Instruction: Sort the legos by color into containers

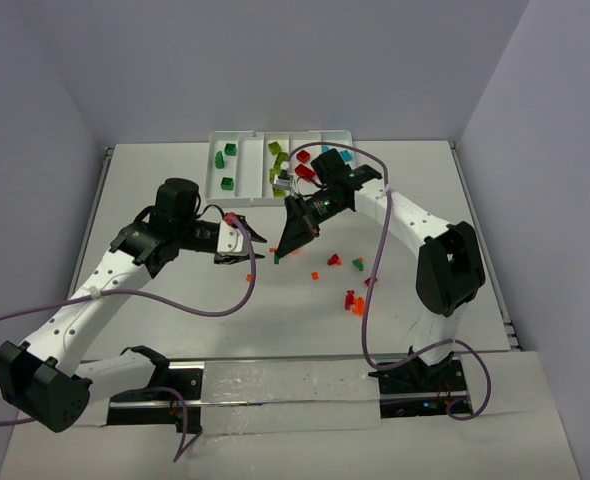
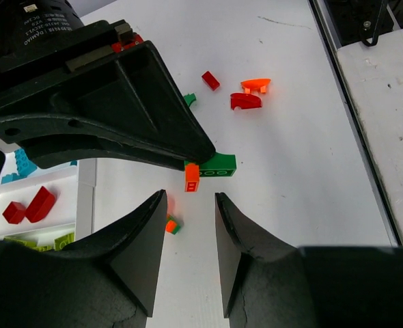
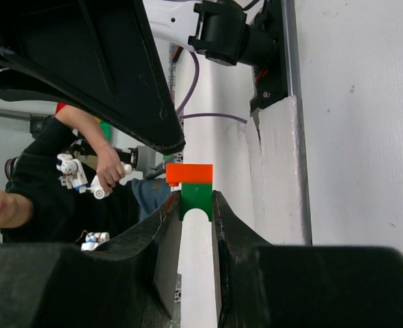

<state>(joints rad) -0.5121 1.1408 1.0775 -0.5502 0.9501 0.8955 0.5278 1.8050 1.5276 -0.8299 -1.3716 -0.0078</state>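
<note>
My right gripper (image 3: pixel 196 199) is shut on a dark green arch brick (image 3: pixel 196 198) with an orange brick (image 3: pixel 189 173) stuck on its top. It holds this stack (image 1: pixel 278 257) above the table's middle. My left gripper (image 2: pixel 191 201) faces it, open, with the orange brick (image 2: pixel 192 178) just beyond its tips and nothing between its fingers (image 2: pixel 143 232). In the top view the left gripper (image 1: pixel 255 248) sits close to the left of the right gripper (image 1: pixel 281 250). The white tray (image 1: pixel 237 138) at the back holds dark green, lime, red and teal legos in separate compartments.
Loose orange, red and green legos (image 1: pixel 353 302) lie right of centre on the table. A small orange-and-green piece (image 2: pixel 171 224) lies under my left fingers. Red and orange curved bits (image 2: pixel 246 102) lie farther off. The tray's corner (image 2: pixel 85 179) shows at the left.
</note>
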